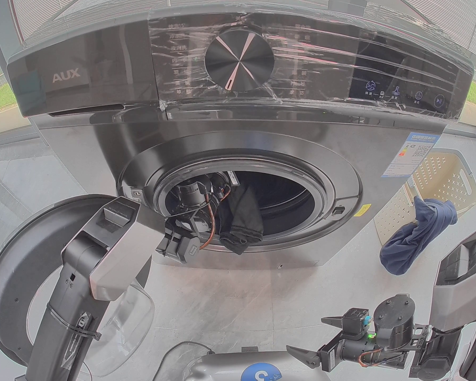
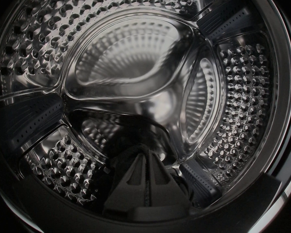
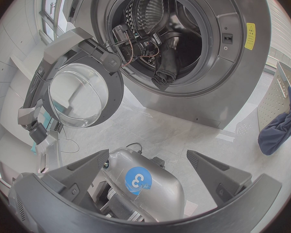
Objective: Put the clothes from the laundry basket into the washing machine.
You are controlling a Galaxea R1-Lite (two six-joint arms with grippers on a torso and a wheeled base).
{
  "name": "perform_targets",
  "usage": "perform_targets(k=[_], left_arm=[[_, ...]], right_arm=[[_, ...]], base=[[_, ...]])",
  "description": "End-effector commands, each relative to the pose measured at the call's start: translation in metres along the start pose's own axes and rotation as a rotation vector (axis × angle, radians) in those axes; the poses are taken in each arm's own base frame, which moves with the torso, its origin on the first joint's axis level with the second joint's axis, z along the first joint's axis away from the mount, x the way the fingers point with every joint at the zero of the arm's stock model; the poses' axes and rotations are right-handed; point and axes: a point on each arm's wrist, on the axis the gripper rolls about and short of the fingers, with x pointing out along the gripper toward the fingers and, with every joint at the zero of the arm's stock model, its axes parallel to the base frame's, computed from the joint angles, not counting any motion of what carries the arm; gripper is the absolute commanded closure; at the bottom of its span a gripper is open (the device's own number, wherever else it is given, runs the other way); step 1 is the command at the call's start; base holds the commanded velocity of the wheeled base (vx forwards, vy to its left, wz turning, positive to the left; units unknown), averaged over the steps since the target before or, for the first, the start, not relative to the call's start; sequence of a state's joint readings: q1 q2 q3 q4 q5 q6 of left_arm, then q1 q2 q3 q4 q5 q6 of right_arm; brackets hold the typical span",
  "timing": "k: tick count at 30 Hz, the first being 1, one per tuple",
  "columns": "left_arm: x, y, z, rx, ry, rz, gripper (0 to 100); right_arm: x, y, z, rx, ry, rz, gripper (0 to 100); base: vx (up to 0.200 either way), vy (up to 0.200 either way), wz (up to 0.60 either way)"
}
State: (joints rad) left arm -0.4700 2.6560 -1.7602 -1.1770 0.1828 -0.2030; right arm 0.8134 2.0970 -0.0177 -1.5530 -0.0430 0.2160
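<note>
**Head view.** Camera set high in front of the washing machine, facing forward and down onto its control panel, its round opening and the floor at its foot.

**Left wrist view.** Camera inside the machine's opening, very near, facing the drum and its back wall over the left gripper, jaws together.

**Right wrist view.** Camera low, well in front of the machine, facing it between the spread jaws of the right gripper.

**Shared field.** Head and right wrist views both take in the machine's opening, the swung-open door, the dark garment hanging at the opening, and the laundry basket with the blue garment beside the machine.
</note>
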Motion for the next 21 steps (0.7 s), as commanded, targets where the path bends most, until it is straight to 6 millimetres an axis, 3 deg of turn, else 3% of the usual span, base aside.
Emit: perform_targets(k=[1,5,6,14,18,21], left_arm=[[0.007,0.014,-0.016,0.001,0.002,0.024,100],[0.007,0.009,-0.015,-0.003,0.01,0.018,100],[0.007,0.009,-0.015,-0.003,0.01,0.018,0],[0.003,-0.002,-0.013,-0.027,0.021,-0.001,0],[-0.006,-0.019,-0.009,-0.032,0.041,-0.027,0],[-0.019,-0.02,-0.013,-0.009,0.111,-0.009,0]], right_arm=[[0.0,0.0,0.001,0.0,-0.008,0.003,0],[0.001,0.0,0.0,0.0,-0.005,0.002,0],[0.001,0.0,0.0,0.0,-0.005,0.002,0],[0.001,0.0,0.0,0.001,-0.005,0.001,0],[0.0,0.0,0.0,0.001,-0.005,0.001,0],[0.0,0.0,0.0,0.001,-0.005,0.001,0]], base=[[0.0,0.0,0.0],[0.0,0.0,0.0],[0.0,0.0,0.0],[0.0,0.0,0.0],[0.0,0.0,0.0],[0.0,0.0,0.0]])
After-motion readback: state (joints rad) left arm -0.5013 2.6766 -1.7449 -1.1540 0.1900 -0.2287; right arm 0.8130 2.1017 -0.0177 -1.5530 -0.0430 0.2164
